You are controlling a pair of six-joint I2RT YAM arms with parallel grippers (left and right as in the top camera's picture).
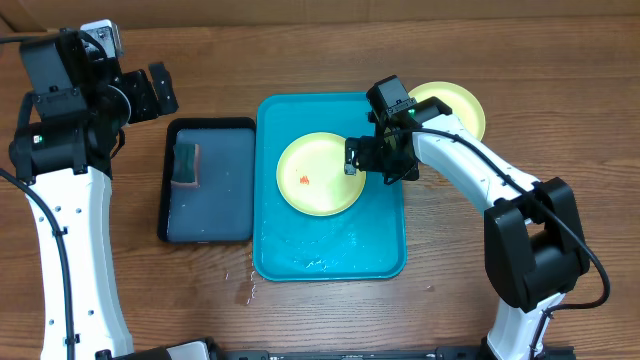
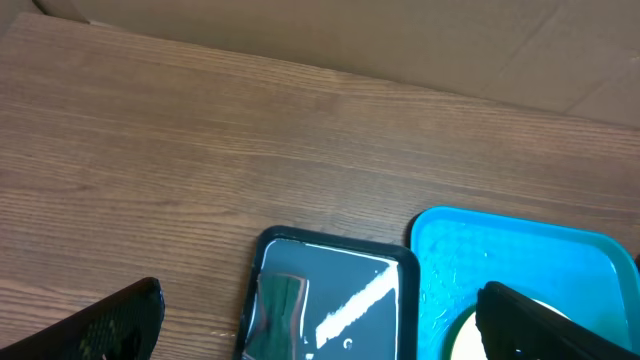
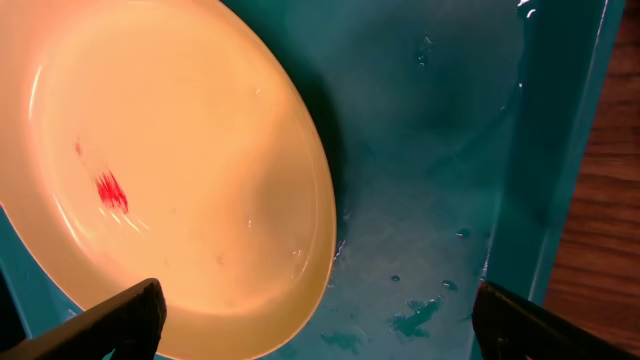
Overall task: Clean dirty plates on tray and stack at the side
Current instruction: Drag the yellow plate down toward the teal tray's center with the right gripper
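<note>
Plates in view number two. One yellow-green plate (image 1: 320, 175) lies flat inside the teal tray (image 1: 330, 255), toward its upper half in the overhead view, with a small red-orange smear (image 1: 304, 181) left of its middle. A second yellow-green plate (image 1: 462, 108) rests on the table (image 1: 330, 50) off the tray, just beside its upper right corner and partly hidden by the right arm; whether it bears a smear cannot be told. The right gripper (image 1: 380, 168) hangs over the right edge of the plate on the tray. In the wrist view its fingers (image 3: 110, 320) stand wide apart with nothing clamped between them, and the plate's rim and wet teal floor lie below. Water droplets (image 1: 310, 262) speckle the tray's lower part. Left of the teal tray, close alongside it, sits a dark tray (image 1: 215, 220) with a shiny wet floor and a green-and-pink sponge (image 1: 187, 165) near its upper left corner. The left gripper (image 1: 150, 95) is above bare table beyond the dark tray's upper left corner, well apart from both plates, its jaws spread wide and empty.
</note>
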